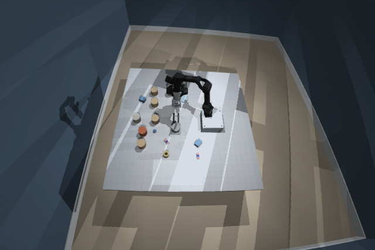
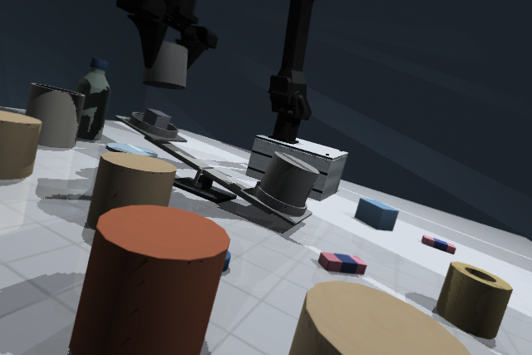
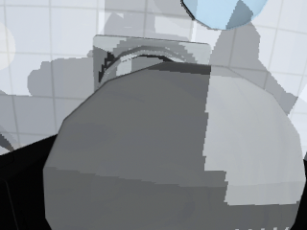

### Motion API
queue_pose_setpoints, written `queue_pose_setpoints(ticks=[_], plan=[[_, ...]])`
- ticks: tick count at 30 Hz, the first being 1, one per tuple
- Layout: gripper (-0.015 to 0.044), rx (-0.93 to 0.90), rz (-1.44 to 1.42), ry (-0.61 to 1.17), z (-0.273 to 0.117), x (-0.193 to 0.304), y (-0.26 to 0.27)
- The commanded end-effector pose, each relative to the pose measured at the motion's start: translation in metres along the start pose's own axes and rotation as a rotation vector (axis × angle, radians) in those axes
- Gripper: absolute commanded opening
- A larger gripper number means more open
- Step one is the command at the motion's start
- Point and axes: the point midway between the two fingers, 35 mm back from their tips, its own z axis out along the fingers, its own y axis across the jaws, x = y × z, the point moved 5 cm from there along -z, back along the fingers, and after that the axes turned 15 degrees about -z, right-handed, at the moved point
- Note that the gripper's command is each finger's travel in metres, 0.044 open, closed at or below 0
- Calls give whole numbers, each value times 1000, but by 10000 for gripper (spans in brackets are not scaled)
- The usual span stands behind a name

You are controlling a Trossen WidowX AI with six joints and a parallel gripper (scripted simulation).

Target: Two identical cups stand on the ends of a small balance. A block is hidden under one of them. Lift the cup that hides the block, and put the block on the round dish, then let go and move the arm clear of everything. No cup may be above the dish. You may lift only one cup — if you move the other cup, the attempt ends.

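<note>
My gripper (image 2: pixel 169 62) is shut on a grey cup (image 2: pixel 168 71) (image 3: pixel 144 144) (image 1: pixel 177 96), held upside down above the raised end of the balance (image 2: pixel 223 178). A small grey block (image 2: pixel 156 118) sits uncovered in the raised pan, below the held cup and apart from it. The other grey cup (image 2: pixel 288 181) (image 1: pixel 175 126) stands tilted with the beam on the lowered end. The pale blue round dish (image 2: pixel 130 149) (image 1: pixel 184 99) (image 3: pixel 225 11) lies flat on the table beside the raised end, with nothing on it. The held cup hides most of the raised pan in the wrist view.
A green bottle (image 2: pixel 92 106) and a grey open container (image 2: pixel 56 116) stand beyond the dish. Tan cylinders (image 1: pixel 154 102) (image 2: pixel 133 183) and a red-orange cylinder (image 1: pixel 142 130) (image 2: pixel 150 291) stand along one side. The white base box (image 1: pixel 211 121) (image 2: pixel 331 170) is on the other side.
</note>
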Motion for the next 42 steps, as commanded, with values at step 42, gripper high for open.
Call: queue_pose_setpoints(ticks=[42], plan=[[0,1,-26,-2,30,-47,-56]])
